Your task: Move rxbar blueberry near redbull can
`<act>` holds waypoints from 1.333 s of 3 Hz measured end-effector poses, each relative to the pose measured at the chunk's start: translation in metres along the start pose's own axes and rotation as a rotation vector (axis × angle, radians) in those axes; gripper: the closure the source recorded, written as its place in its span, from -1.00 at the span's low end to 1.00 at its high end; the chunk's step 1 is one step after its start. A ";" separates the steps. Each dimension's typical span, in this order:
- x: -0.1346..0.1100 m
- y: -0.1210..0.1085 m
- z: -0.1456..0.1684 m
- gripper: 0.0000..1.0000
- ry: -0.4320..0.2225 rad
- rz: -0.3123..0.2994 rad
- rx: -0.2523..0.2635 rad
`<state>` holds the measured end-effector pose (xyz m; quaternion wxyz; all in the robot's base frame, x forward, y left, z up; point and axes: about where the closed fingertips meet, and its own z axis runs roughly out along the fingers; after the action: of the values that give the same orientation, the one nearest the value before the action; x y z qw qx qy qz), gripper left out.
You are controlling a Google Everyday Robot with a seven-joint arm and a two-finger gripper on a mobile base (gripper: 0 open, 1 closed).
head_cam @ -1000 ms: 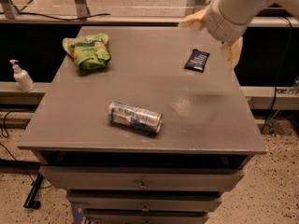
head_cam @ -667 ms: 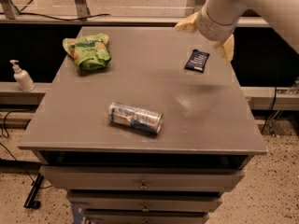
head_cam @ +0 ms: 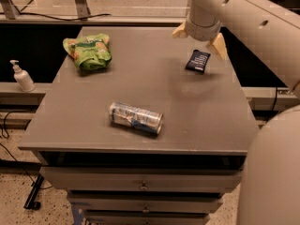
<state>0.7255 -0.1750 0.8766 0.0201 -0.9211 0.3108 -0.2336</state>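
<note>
The rxbar blueberry (head_cam: 198, 61) is a small dark navy wrapper lying flat near the table's far right edge. The redbull can (head_cam: 136, 118) lies on its side in the front middle of the table, its shiny round end to the right. My gripper (head_cam: 199, 37) hangs above the far right of the table, just behind and above the rxbar. Its two pale fingers are spread wide, one (head_cam: 179, 30) to the left and one (head_cam: 218, 46) to the right of the bar. It holds nothing.
A green snack bag (head_cam: 88, 51) lies at the far left of the grey table (head_cam: 70, 121). A white pump bottle (head_cam: 22, 77) stands on a ledge left of the table. Drawers sit below the tabletop. My arm fills the right side of the view.
The gripper has moved left and down, from beyond the table's right edge to just above the rxbar. The can, bar and bag have not moved.
</note>
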 end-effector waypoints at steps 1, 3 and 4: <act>0.011 0.002 0.021 -1.00 0.008 -0.002 -0.058; 0.018 0.021 0.047 -0.63 -0.082 0.039 -0.122; 0.011 0.027 0.056 -0.17 -0.135 0.056 -0.140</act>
<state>0.7430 -0.2093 0.8268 -0.0172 -0.9249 0.3497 -0.1482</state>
